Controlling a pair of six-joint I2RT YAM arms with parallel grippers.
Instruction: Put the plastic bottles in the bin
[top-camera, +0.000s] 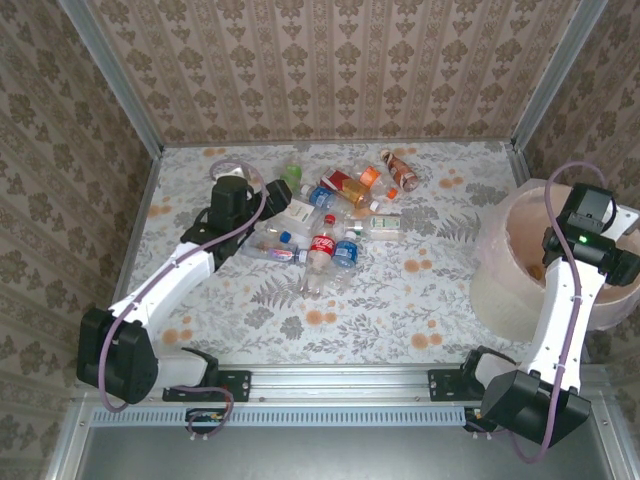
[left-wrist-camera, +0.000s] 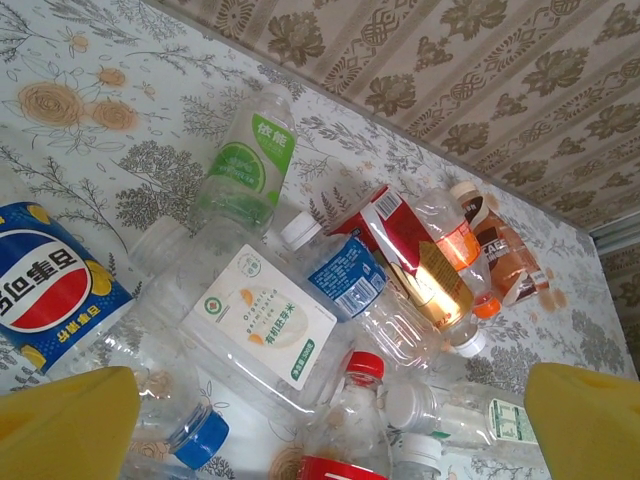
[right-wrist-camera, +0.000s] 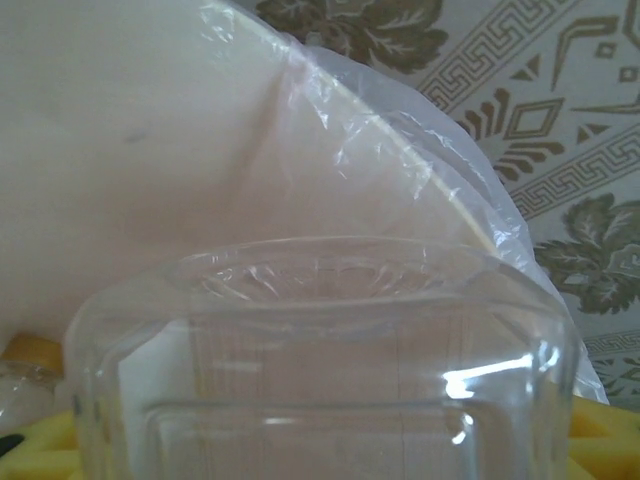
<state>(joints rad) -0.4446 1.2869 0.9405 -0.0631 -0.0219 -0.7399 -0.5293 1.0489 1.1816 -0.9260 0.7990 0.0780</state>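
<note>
A pile of plastic bottles (top-camera: 335, 215) lies at the far middle of the table, among them a Coca-Cola bottle (top-camera: 322, 245). My left gripper (top-camera: 255, 210) hovers open at the pile's left edge. In the left wrist view its yellow fingers (left-wrist-camera: 70, 425) straddle a white-label bottle (left-wrist-camera: 262, 325), a red-capped one (left-wrist-camera: 365, 400) and a blue-label one (left-wrist-camera: 345, 275). My right gripper (top-camera: 560, 250) hangs over the bin (top-camera: 500, 215). A clear bottle (right-wrist-camera: 320, 370) sits between its yellow fingers (right-wrist-camera: 30, 440) in front of the bin wall (right-wrist-camera: 150, 130); contact is hidden.
A green-label bottle (left-wrist-camera: 250, 160), a Pepsi-label one (left-wrist-camera: 45, 290) and red, orange and brown ones (left-wrist-camera: 470, 250) lie around the pile. Patterned walls close the table's back and sides. The bin's translucent liner (right-wrist-camera: 400, 130) drapes over its rim.
</note>
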